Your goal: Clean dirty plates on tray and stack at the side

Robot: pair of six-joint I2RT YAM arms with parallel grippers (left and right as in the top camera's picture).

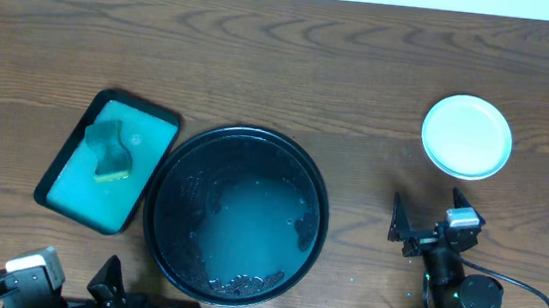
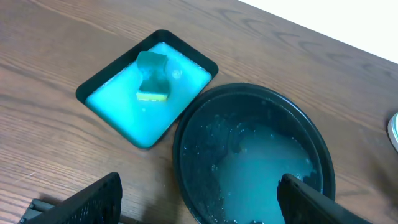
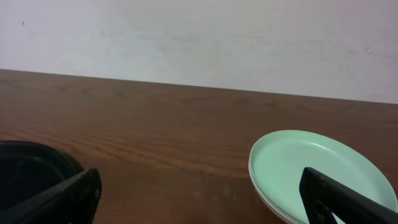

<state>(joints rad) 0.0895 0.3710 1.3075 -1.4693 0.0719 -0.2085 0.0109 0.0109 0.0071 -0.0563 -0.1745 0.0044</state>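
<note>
We saw a brown wood-grain table that filled the overhead view, with a pale wall behind it in the right wrist view. Near the table's front edge, about at its middle, lay the large round glossy black tray with a raised rim. It held a shallow pool of cloudy, pale water with bubbles and dark specks along the near side, and the left wrist camera showed the same wet inside. Just beside it on its left, nearly touching its rim, sat a rectangular dark-rimmed tray filled with bright teal liquid and turned at a slant. The small round shallow plates stood in a stack on the bare wood well to the right of the black tray and apart from it. The right wrist view showed a mint-turquoise plate on top with at least one more rim under it, though we could not count them. The right gripper hovered just in front of that stack with its jaws spread wide and nothing between them. The left gripper hung near the table's front edge, to the left of the black tray, likewise released and empty. A small teal sponge with a yellow underside lay in the teal liquid
</note>
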